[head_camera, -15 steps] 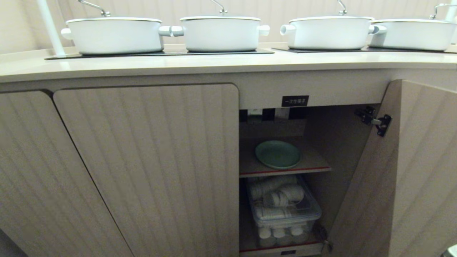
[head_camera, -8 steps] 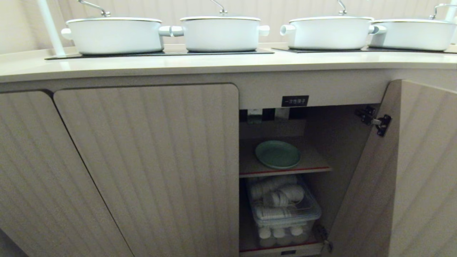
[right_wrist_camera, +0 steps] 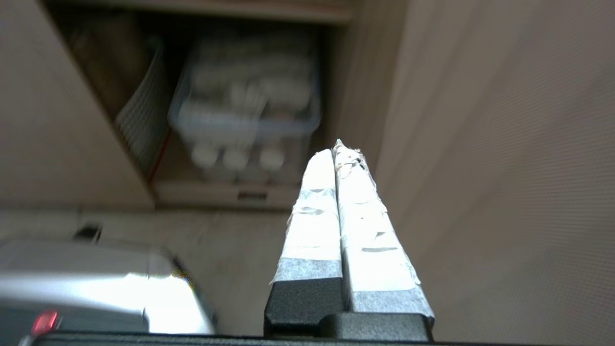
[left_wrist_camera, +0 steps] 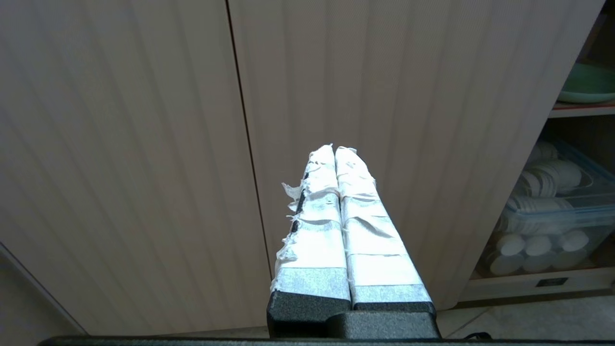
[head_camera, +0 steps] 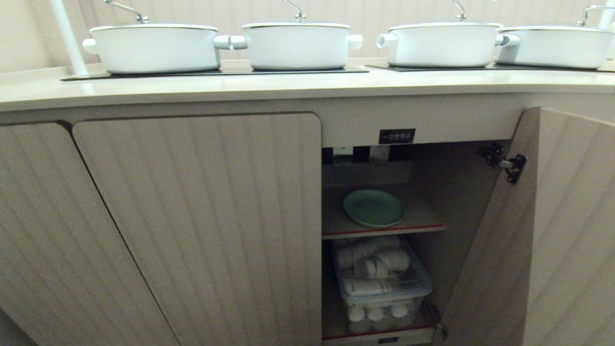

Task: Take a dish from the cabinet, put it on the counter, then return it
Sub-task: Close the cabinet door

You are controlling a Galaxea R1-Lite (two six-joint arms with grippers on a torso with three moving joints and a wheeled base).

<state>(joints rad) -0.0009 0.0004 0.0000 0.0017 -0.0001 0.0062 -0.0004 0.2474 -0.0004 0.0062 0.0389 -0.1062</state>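
Mint-green, the dish (head_camera: 373,207) lies flat on the upper wooden shelf (head_camera: 423,222) of the open cabinet (head_camera: 197,216), under the bench (head_camera: 307,82). A small black label (head_camera: 397,136) above the opening bears white characters too small to read. The left pincer (left_wrist_camera: 335,150) and the right pincer (right_wrist_camera: 335,145) are both pressed together, empty.

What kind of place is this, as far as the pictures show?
Probably a buffet or serving kitchen. Four lidded white pots stand in a row on black glass panels set into a long counter. Below, the open cabinet holds a green dish and a clear box of white disposable cups.
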